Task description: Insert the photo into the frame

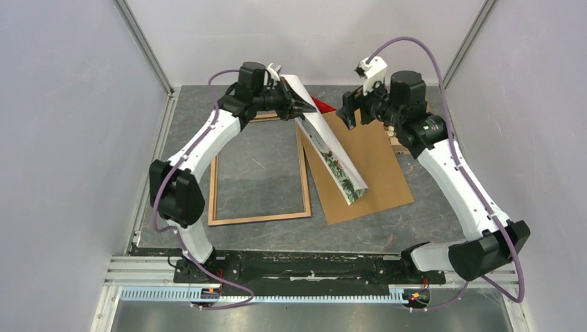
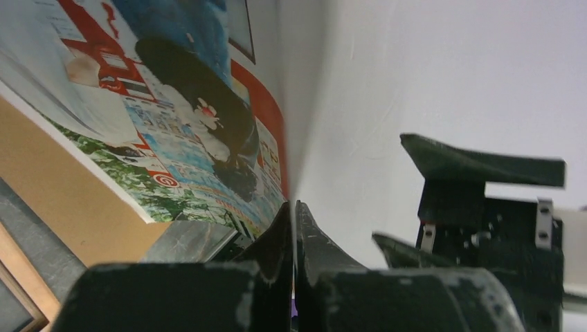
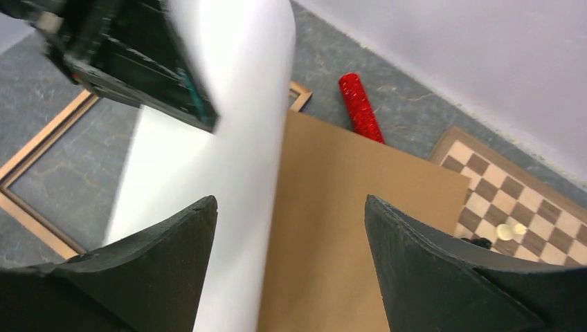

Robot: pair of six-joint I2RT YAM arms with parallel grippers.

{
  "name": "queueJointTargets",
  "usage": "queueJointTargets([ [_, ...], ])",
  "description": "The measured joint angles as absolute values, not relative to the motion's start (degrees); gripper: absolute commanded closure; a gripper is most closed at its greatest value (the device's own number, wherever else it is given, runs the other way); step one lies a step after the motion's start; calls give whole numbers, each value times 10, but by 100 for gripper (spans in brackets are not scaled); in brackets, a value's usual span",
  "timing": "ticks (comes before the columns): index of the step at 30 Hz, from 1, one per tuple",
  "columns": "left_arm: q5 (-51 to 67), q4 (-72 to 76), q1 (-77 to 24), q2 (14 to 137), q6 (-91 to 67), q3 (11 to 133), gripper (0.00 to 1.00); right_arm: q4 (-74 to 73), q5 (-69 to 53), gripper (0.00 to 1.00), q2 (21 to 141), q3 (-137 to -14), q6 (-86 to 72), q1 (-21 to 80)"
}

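Left gripper point(image 2: 294, 207), closest in its wrist view: black jaws pressed together on the upper edge of the large colour print of vending machines, the photo point(image 1: 332, 149).

Photo hangs steeply in the air, white reverse toward the right gripper point(image 3: 291, 207). Its low end is over the plain brown fibreboard panel point(image 1: 374, 173), beside the right rail of the thin light-wood rectangular frame point(image 1: 259, 218), which lies flat on the table.

Right gripper's fingers stand apart, holding nothing; the sheet hangs close by its left finger.

Plan, my judgement: carry the print left over the opening, set the free low edge against the near rail first, then lay it down slowly. One-edge pinch lets the sheet swing and curl, so I move gently.

Pose: left arm bent, wrist over the frame's far rail, pointing inward. Right arm reaches in, wrist facing the sheet.
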State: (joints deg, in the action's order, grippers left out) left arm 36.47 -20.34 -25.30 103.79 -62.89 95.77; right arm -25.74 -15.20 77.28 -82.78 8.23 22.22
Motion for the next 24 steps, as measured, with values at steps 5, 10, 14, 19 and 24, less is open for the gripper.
queueJointTargets([
  [5, 440, -172, -203, 995, -610, 934, 98, -255, -169, 19, 758, -852, 70, 191],
  [10, 515, -208, -153, 992, -545, 948, 98, -251, -190, 19, 753, -853, 62, 176],
  [14, 571, -255, -113, 984, -484, 959, 98, -243, -204, 19, 753, -850, 55, 175],
  [19, 590, -397, -30, 977, -346, 970, 98, -231, -214, 19, 749, -820, 49, 174],
  [24, 541, -567, 49, 1005, -176, 999, 98, -227, -225, 19, 746, -785, 42, 174],
])
